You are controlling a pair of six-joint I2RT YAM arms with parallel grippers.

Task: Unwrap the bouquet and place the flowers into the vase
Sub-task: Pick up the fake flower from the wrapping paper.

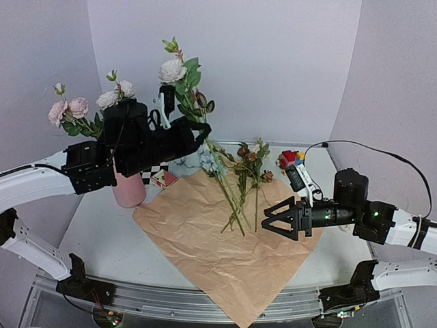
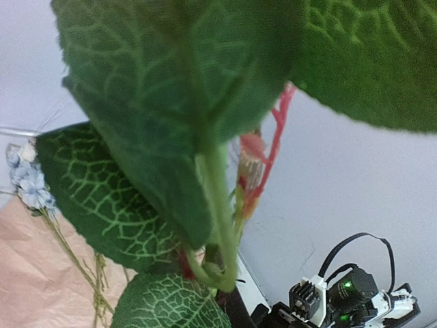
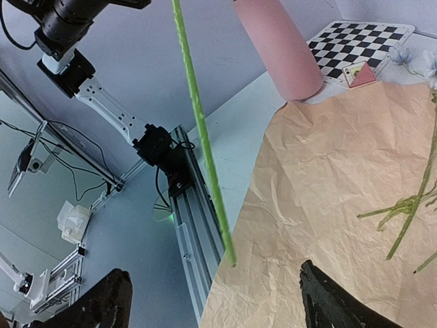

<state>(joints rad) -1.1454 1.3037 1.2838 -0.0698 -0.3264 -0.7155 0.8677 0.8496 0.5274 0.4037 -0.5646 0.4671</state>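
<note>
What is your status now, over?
Left gripper shut on white flower, held high. Right gripper open over paper. Vase behind left arm; other flowers lie on paper.

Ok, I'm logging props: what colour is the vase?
Plain pink; the vase shows best in the right wrist view.

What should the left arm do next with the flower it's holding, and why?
Probably swing the left gripper, shut on the white flower's stem, over toward the pink vase: the right gripper stands open off the stem, whose tip hangs free above the paper.
</note>
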